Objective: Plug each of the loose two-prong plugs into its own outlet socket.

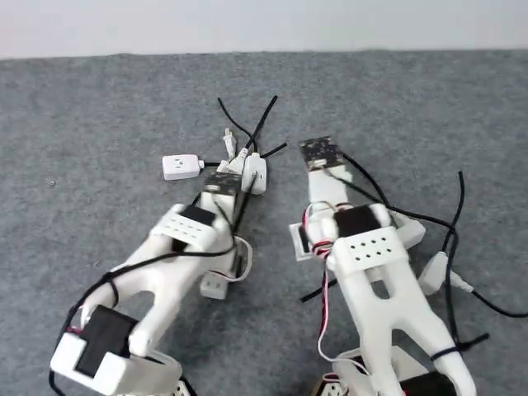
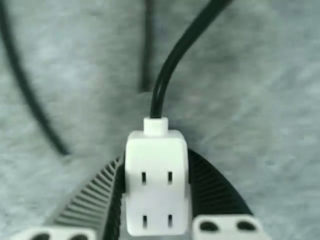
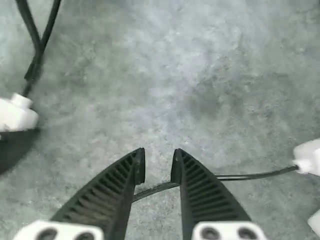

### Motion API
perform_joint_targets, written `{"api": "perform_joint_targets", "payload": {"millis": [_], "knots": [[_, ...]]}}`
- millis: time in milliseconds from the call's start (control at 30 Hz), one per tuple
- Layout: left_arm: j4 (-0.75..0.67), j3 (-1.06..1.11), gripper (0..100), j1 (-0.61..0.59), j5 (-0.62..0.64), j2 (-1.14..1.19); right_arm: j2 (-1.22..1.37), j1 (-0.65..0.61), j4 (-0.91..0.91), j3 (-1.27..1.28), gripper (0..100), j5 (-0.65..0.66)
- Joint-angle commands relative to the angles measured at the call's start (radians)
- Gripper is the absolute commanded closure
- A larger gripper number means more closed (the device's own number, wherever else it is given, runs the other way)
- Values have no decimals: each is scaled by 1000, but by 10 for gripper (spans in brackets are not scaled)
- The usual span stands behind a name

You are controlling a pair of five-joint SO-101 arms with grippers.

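Two white robot arms lie side by side on a grey carpeted table surface (image 1: 99, 107). The left gripper (image 2: 156, 165) is clamped on a white rectangular outlet socket block (image 2: 156, 200), its black ribbed fingers (image 2: 212, 187) pressing both flanks; a black double cord (image 2: 175, 60) leaves the block's far end. In the high view the held block (image 1: 255, 173) sits near the middle of the surface; whether it rests on the carpet cannot be told. A second white outlet socket (image 1: 181, 167) lies near it on the left arm's side, and a small white two-prong plug (image 1: 229, 142) lies just beyond. The right gripper (image 3: 157, 162) hovers over bare carpet, jaws slightly parted and holding nothing; a thin black cable (image 3: 250, 176) passes beneath its tips. Another white plug (image 1: 436, 271) lies beside the right arm, well apart from both sockets
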Motion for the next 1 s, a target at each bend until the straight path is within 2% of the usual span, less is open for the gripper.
{"api": "perform_joint_targets", "payload": {"millis": [0,100,267,467,600,700,967], "knots": [[23,31,989,-144,-60,-25,-39,-67,-125,34,916,-55],[-94,148,989,-146,-26,-123,-38,-99,-297,92,913,-178],[-184,300,989,-140,0,-333,85,-173,-440,54,913,-196],[-192,335,980,-178,0,-367,398,-234,-443,-229,916,-198],[-184,340,919,-227,-2,-365,590,-245,-450,-450,916,-198],[-137,343,892,-215,-6,-359,733,-243,-441,-603,916,-198],[-135,372,893,-192,-6,-367,1024,-196,-443,-1030,916,-196]]}}
